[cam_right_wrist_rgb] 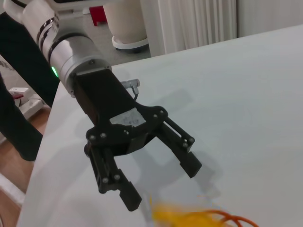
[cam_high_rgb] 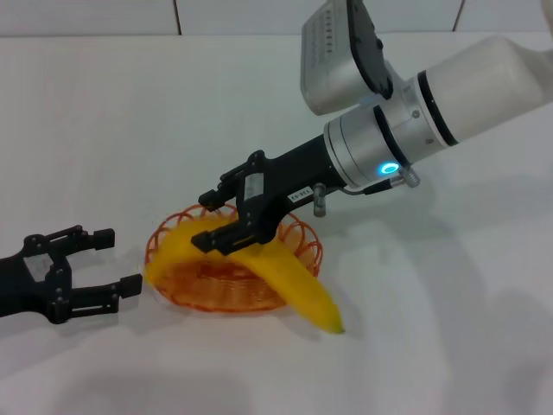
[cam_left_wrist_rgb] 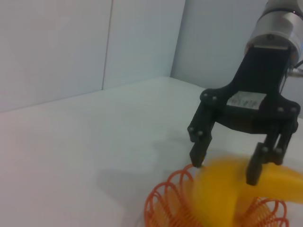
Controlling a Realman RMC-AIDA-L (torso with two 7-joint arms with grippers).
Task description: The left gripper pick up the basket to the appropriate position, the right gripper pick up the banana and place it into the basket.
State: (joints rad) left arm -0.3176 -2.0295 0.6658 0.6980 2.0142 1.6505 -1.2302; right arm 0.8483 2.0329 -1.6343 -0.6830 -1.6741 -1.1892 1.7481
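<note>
Right gripper (cam_high_rgb: 226, 226) straddles banana (cam_high_rgb: 285, 278) mid-body over basket (cam_high_rgb: 303, 238), jaws closed on it, clamping. Left gripper (cam_high_rgb: 111, 260) open, beside basket. Banana looks smooth and soft, overhangs rim; grip mid-curve, gently

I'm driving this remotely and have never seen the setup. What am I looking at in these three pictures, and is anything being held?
It is a two-armed robot working at a white table. The head view looks down from the robot's head. The other two come from cameras on its wrists, and each mostly shows the opposite arm's claw.

An orange wire basket sits on the table. A yellow banana lies across it, with one end poking over the rim. The right gripper is down over the basket, right at the banana. It is gripping the banana.

The left gripper sits open beside the basket, holding nothing.
</note>
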